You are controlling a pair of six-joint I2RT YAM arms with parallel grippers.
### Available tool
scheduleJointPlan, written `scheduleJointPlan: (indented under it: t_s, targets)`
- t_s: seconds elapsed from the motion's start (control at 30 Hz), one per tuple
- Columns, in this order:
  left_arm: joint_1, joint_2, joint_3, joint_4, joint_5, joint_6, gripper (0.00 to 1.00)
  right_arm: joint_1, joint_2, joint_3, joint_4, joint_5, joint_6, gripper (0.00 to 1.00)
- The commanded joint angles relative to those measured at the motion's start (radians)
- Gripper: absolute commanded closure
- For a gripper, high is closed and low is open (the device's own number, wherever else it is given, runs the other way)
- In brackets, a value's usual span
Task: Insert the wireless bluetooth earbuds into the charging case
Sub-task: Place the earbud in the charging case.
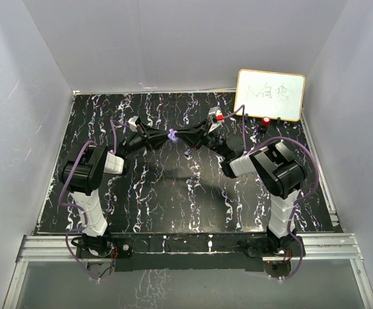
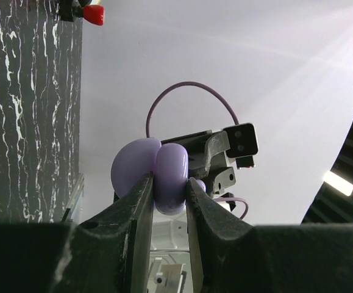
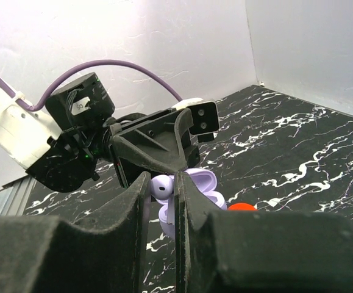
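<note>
The left hand (image 2: 169, 183) is shut tight on the charging case (image 2: 164, 168). The case is round and pale purple. The hand's two black fingers (image 2: 136, 213) press on it from both sides, with no room left between them and the case. The top of the case sticks out past the fingertips. It looks open, like two round halves side by side. The fingers pinch one half. The other half bulges out just beside one finger.

The right hand (image 3: 161, 183) is almost closed. Only a thin gap is left between its fingers, and one tiny pale purple earbud (image 3: 161, 188) fills that gap. The hand holds the earbud at the very tips of its fingers. The round head of the earbud peeks out between the tips.

The two hands meet tip to tip, up above the black table (image 1: 173, 193). The case is right behind the earbud, just past the right hand's fingertips. I cannot tell if the earbud touches the case, or if any of it is inside.

A small red thing (image 3: 243, 207) lies on the table past the right hand. It is lower than the case and off to one side of the fingers. I cannot tell what it is.
</note>
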Motion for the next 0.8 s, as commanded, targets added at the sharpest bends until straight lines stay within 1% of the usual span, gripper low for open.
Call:
scheduleJointPlan:
  t_s: [0.0, 0.23, 0.47, 0.77]
  targets:
    - [-0.006, -0.032, 0.001, 0.257, -0.036, -0.089, 1.00, 0.004, -0.014, 0.047, 0.339, 0.033, -0.023, 1.00]
    - [-0.006, -0.015, -0.024, 0.341, -0.097, -0.180, 1.00, 0.004, 0.009, 0.097, 0.338, 0.051, -0.029, 1.00]
    - [-0.006, -0.048, -0.042, 0.341, -0.121, -0.192, 1.00, 0.004, 0.044, 0.148, 0.338, 0.057, -0.031, 1.00]
    - [-0.011, -0.084, -0.004, 0.341, -0.124, -0.241, 1.00, 0.004, 0.056, 0.193, 0.339, 0.054, -0.019, 1.00]
